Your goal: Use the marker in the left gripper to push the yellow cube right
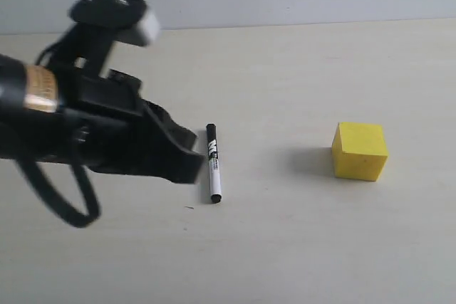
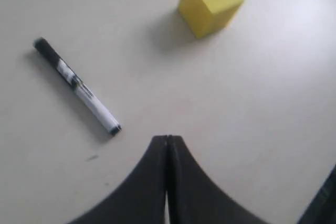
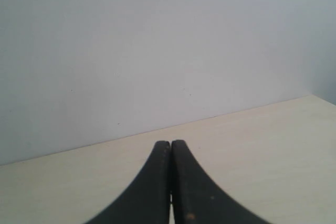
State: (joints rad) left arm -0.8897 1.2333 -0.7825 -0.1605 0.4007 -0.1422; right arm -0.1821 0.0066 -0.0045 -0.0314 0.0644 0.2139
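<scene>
Left gripper (image 2: 167, 139): jaws pressed together along a thin seam, tips tapering to a blunt point. They pinch nothing and touch nothing. Matte black, smooth curved outer edges. In the exterior view the gripper reads as a dark, slightly blurred mass and the tips cannot be made out separately. The arm (image 1: 43, 105) behind it is cut off at the picture's left edge. A black cable loop (image 1: 64, 204) hangs beneath it.

Marker (image 1: 213, 164): lies flat on the table (image 1: 285, 247), just beside the left gripper's tips on their right and free of them. Slim cylinder with a black cap at the far end, a white barrel with a black label band, and a dark tip at the near end. The lettering is too small to read.

Yellow cube (image 1: 360, 151): sits on the table well apart from the marker, to its right. Solid block, matte bright yellow, crisp edges, with a soft shadow on its left side. In the left wrist view one top corner runs out of the picture.

Table: pale cream, smooth, faint grain.

Right gripper (image 3: 170, 142): jaws also closed tight against each other, black, with a few small scuff specks near the base. It does not appear in the exterior view. Beyond it is table edge, then a plain pale grey wall (image 3: 157, 40).
</scene>
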